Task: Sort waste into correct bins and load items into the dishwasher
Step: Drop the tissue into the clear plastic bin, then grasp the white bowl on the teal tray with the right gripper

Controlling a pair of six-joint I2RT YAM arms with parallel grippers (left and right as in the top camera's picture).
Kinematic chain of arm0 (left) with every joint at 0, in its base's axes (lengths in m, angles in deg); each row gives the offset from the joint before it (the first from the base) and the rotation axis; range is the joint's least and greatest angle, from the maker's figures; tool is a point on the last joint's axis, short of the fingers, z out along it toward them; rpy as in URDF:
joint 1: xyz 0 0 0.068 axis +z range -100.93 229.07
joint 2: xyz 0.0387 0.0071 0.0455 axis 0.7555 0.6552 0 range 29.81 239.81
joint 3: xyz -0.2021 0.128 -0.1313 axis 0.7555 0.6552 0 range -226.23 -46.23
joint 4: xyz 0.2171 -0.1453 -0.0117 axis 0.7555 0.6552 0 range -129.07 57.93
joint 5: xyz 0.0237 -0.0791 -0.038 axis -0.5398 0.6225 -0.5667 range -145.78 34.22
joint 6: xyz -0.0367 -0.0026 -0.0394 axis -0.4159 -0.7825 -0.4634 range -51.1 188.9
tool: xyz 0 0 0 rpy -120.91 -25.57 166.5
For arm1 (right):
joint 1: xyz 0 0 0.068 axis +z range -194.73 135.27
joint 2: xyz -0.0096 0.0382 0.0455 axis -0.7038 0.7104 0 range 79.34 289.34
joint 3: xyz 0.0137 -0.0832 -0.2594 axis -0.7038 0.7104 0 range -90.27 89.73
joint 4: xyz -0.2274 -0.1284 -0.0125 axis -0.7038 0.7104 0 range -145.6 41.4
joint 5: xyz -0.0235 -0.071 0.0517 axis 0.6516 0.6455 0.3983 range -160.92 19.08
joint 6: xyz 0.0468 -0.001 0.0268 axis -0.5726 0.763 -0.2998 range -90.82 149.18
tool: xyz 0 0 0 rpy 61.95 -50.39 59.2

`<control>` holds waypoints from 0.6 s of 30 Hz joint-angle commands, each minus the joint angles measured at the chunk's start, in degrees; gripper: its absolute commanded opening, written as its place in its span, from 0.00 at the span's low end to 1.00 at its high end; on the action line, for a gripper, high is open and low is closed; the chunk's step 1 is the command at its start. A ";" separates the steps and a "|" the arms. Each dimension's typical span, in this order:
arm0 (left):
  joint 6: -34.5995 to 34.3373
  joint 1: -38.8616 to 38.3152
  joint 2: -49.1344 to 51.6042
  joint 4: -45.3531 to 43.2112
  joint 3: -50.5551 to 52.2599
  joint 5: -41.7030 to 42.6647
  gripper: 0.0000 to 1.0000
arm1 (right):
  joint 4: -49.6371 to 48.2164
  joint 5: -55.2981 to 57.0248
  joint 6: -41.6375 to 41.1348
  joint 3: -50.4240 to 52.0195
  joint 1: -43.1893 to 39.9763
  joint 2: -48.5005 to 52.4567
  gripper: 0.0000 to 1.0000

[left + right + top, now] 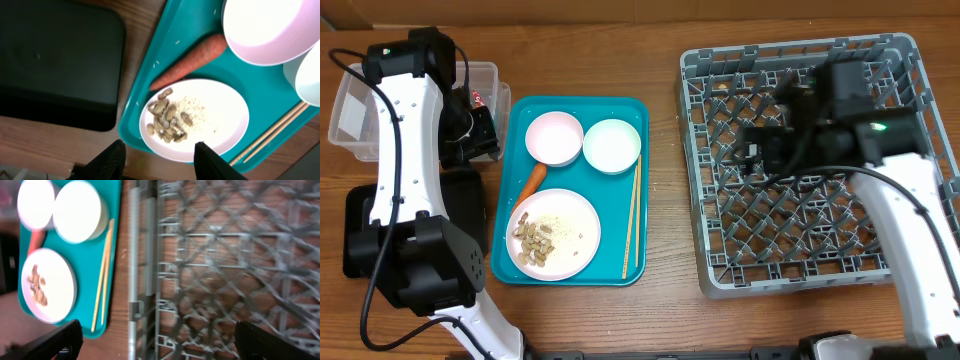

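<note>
Carrot [192, 61] lies on the teal tray [137, 107], a little beyond my left pincer [160, 156] and just beside the plate [220, 115] of nut scraps [167, 122], which sits right ahead of the spread, empty fingers. Black bin [55, 65] is off to their left. My right pincer [157, 341] hangs wide open and empty over the edge of the grey rack [225, 255], with the chopsticks [102, 275] ahead-left.

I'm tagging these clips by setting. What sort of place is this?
Probably a robotics lab bench staged as a dish-clearing station, not a real kitchen: a wooden table holds a grey dish rack and a teal tray with a scrap-strewn plate, and the left arm and right arm reach over it.
</note>
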State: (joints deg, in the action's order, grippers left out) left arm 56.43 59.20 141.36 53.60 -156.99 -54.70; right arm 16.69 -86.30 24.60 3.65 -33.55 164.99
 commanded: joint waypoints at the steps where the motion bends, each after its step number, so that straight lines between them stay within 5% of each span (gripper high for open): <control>1: 0.50 -0.02 -2.56 2.84 -0.44 1.33 0.47 | -0.11 6.58 -3.58 -6.32 7.39 4.35 1.00; 11: 0.66 -0.11 -20.50 -1.57 14.34 1.27 0.48 | -10.21 6.62 -7.10 -15.30 16.83 18.05 1.00; 18: 0.63 -0.07 -33.92 -11.61 27.82 1.33 0.62 | -16.87 11.47 -14.88 -15.28 20.59 26.56 0.84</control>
State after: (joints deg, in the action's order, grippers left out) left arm 56.91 59.20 110.72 43.61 -133.54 -53.84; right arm 1.30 -77.27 14.41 -10.40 -14.07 188.33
